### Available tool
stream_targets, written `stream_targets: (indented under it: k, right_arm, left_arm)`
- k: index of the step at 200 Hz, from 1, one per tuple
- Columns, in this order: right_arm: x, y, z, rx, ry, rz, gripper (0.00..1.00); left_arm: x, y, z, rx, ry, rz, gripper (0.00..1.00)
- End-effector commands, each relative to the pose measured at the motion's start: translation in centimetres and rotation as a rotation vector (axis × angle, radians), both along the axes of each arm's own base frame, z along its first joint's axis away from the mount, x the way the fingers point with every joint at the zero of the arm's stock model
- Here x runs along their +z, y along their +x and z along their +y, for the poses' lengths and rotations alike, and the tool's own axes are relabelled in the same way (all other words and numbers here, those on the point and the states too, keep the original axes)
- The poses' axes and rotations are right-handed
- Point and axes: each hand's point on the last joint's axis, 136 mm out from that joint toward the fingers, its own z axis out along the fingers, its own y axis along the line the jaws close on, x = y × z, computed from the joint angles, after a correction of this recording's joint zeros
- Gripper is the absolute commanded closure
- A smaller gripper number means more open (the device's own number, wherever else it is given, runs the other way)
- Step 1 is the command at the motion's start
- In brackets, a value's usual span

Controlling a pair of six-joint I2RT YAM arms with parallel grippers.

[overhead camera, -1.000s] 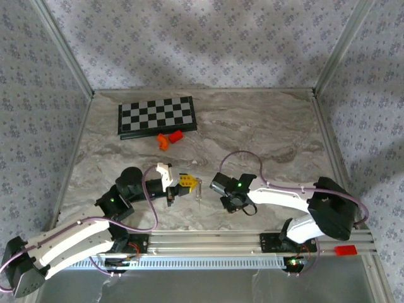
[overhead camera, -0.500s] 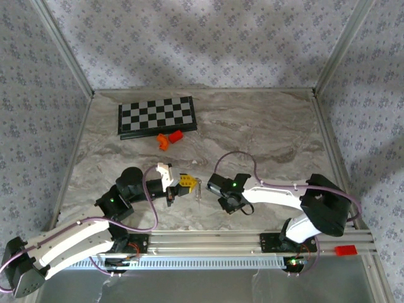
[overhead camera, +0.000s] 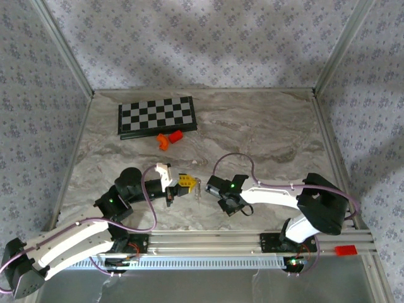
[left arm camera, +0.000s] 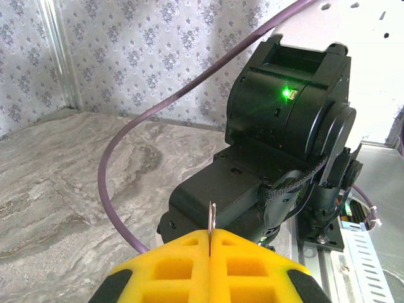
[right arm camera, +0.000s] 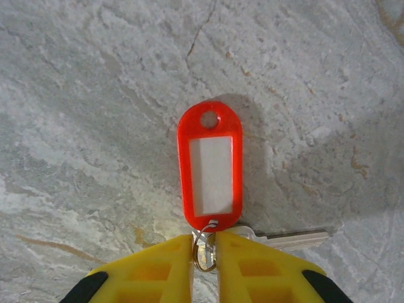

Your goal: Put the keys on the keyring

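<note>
Silver key (left arm camera: 211,216) sits pinched in the left gripper (left arm camera: 209,238). The right gripper (right arm camera: 204,245) is closing on the keyring (right arm camera: 209,165); its thin, smooth ring could slip free.

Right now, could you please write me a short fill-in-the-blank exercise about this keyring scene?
The keyring's plastic tag is ____. The gripper shut on the thin silver key belongs to the ____ arm. The two small blocks beside the chessboard are ____. Missing words: red; left; orange and red.
</note>
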Motion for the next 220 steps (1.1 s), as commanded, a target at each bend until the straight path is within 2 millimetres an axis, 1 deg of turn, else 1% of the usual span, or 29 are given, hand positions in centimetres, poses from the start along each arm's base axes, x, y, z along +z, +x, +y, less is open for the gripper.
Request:
stream_targets:
  k: [1, 33, 98, 120, 133, 139, 150, 169, 171, 183, 198, 209, 210, 213, 220]
  right_arm:
    - [0.3, 0.1, -0.3, 0.018, -0.039, -0.010, 0.84]
    - [0.3, 0.0, -0.6, 0.016, -0.046, -0.009, 0.89]
    - [1.6, 0.2, -1.3, 0.011, -0.038, -0.041, 0.99]
    - [2.4, 0.3, -0.7, 0.027, 0.014, -0.057, 1.00]
    - [3.5, 0.8, 0.2, 0.065, 0.073, -0.104, 1.00]
    - [4.0, 0.8, 0.5, 0.081, 0.105, -0.117, 1.00]
    - [5.3, 0.8, 1.3, 0.105, 0.181, -0.147, 1.00]
    - [8.5, 0.8, 2.7, 0.179, 0.348, -0.232, 1.00]
    - [9.2, 0.9, 3.2, 0.192, 0.384, -0.250, 1.00]
    - [12.4, 0.4, 4.6, 0.266, 0.547, -0.317, 1.00]
    - [17.1, -1.0, 6.0, 0.392, 0.766, -0.405, 1.00]
    - [20.6, -2.1, 6.2, 0.468, 0.902, -0.481, 1.00]
    - [21.2, -2.3, 6.2, 0.484, 0.922, -0.497, 1.00]
    - [21.8, -2.4, 6.2, 0.498, 0.940, -0.511, 1.00]
    - [22.8, -3.6, 6.1, 0.553, 0.994, -0.506, 1.00]
  left_arm:
    - [1.2, -0.2, 0.1, -0.011, -0.031, -0.014, 1.00]
    - [1.4, -0.3, 0.1, -0.013, -0.034, -0.014, 1.00]
    - [1.7, -0.4, 0.1, -0.018, -0.039, -0.016, 1.00]
    - [1.7, -0.5, 0.0, -0.025, -0.038, -0.016, 1.00]
    - [1.8, -0.7, 0.0, -0.035, -0.038, -0.016, 1.00]
    - [2.0, -0.8, 0.0, -0.042, -0.041, -0.018, 1.00]
    - [2.3, -1.0, -0.1, -0.054, -0.043, -0.021, 1.00]
    - [2.8, -1.5, -0.1, -0.080, -0.046, -0.024, 1.00]
    - [2.8, -1.6, -0.2, -0.084, -0.048, -0.025, 1.00]
    - [3.3, -2.0, -0.2, -0.103, -0.052, -0.027, 1.00]
    - [3.8, -2.6, -0.2, -0.131, -0.058, -0.032, 1.00]
    - [4.4, -3.0, -0.3, -0.155, -0.064, -0.039, 1.00]
    - [4.4, -3.1, -0.3, -0.158, -0.065, -0.040, 1.00]
    - [4.5, -3.2, -0.3, -0.166, -0.066, -0.041, 1.00]
    - [4.9, -3.5, -0.3, -0.181, -0.071, -0.047, 1.00]
